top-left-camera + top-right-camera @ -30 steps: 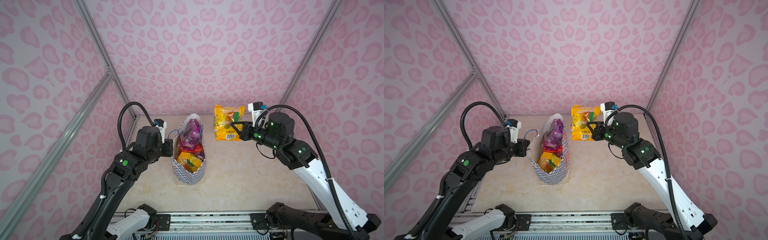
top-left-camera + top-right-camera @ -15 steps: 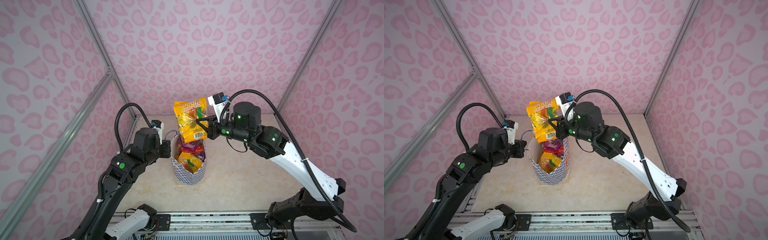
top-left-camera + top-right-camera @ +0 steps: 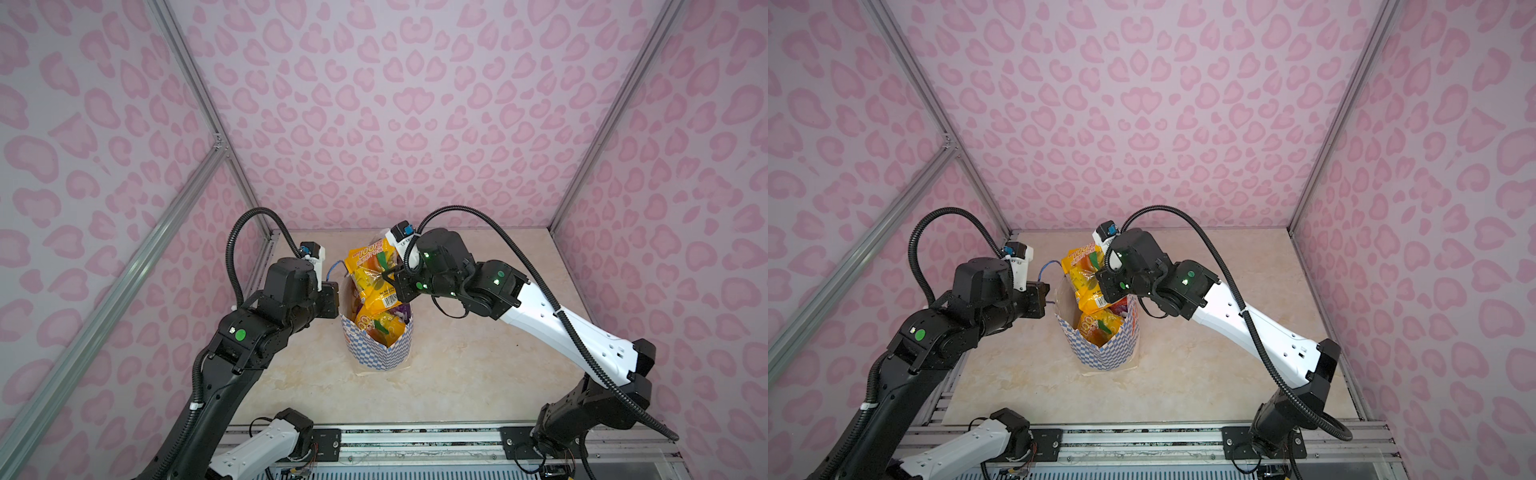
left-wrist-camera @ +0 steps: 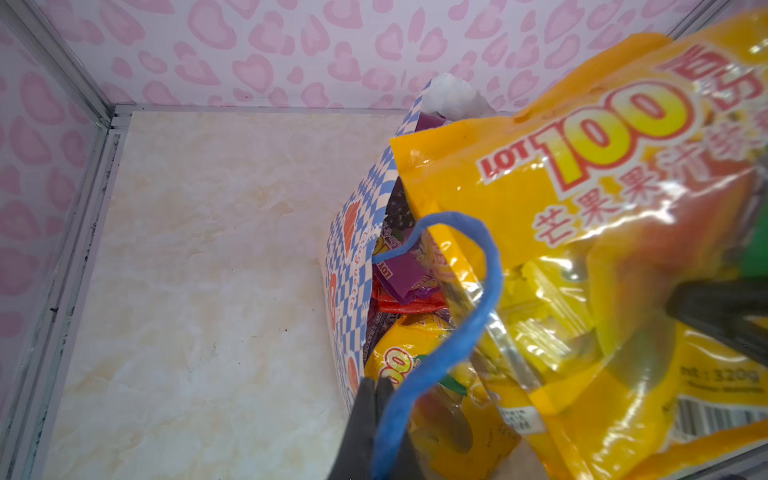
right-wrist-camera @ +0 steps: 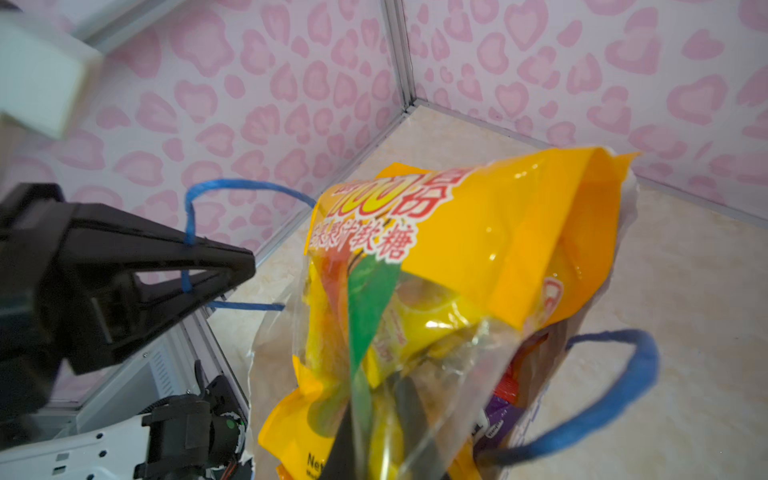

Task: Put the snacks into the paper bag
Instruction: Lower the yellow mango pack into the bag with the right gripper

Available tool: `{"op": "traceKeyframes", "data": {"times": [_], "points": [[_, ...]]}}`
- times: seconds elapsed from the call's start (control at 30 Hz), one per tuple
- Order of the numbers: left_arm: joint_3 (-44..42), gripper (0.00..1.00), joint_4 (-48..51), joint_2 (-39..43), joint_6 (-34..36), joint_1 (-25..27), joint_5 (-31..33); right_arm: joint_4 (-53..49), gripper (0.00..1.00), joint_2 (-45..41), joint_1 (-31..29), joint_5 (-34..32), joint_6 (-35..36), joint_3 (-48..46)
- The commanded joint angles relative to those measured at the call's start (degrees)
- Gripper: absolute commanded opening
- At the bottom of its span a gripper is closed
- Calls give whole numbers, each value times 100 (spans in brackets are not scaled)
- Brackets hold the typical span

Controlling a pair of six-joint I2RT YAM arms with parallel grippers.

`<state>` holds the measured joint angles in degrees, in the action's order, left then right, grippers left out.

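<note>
My right gripper (image 3: 390, 278) is clamped on a yellow pouch (image 3: 368, 270). The pouch hangs off my tips, its lower end at the mouth of the bag (image 3: 384, 353) just below. My left gripper (image 4: 376, 388) is closed tight, pinching the bag's blue handle (image 4: 484, 299), with the bag right beyond its tips. More snacks (image 4: 401, 276) sit inside under the pouch.

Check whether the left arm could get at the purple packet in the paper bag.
Probably not: the left gripper is shut on the paper bag's blue handle, and the yellow packet in the right gripper crowds the opening above the purple packet.
</note>
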<state>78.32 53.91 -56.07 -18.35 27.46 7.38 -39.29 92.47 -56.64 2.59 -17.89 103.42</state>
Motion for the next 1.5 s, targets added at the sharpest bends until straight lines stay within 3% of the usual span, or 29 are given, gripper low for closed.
{"op": "traceKeyframes", "data": {"times": [0.0,0.13,0.6,0.7,0.83,0.97,1.07,1.17,1.23,1.37,1.47], "points": [[34,3,-126,-26,31,-4,10,-105,0,196,-139,-604,308,120],[25,3,-129,-56,16,-4,-21,-432,0,449,-288,-918,494,292],[174,3,-170,-183,59,-4,-34,-1409,0,1187,-463,-690,566,544],[193,3,-188,-202,51,-4,-60,-1722,11,1657,-462,-569,651,787],[192,3,-214,-228,29,-4,-105,-2355,34,2144,-526,-659,892,1786],[183,3,-215,-224,16,-4,-97,-1869,65,1720,-734,-551,1096,1866],[174,3,-217,-214,9,-4,-61,-1431,80,1290,-725,-634,1103,1611],[157,3,-208,-233,26,-4,-48,-1395,89,987,-727,-795,1073,1798],[148,3,-222,-250,19,-4,-52,-1357,97,771,-726,-1311,984,1881],[115,3,-289,-253,-1,-4,-78,-1257,98,530,-686,-3150,701,1824],[115,3,-289,-286,2,-4,-113,-1173,98,541,-417,-3337,299,1575]]}}
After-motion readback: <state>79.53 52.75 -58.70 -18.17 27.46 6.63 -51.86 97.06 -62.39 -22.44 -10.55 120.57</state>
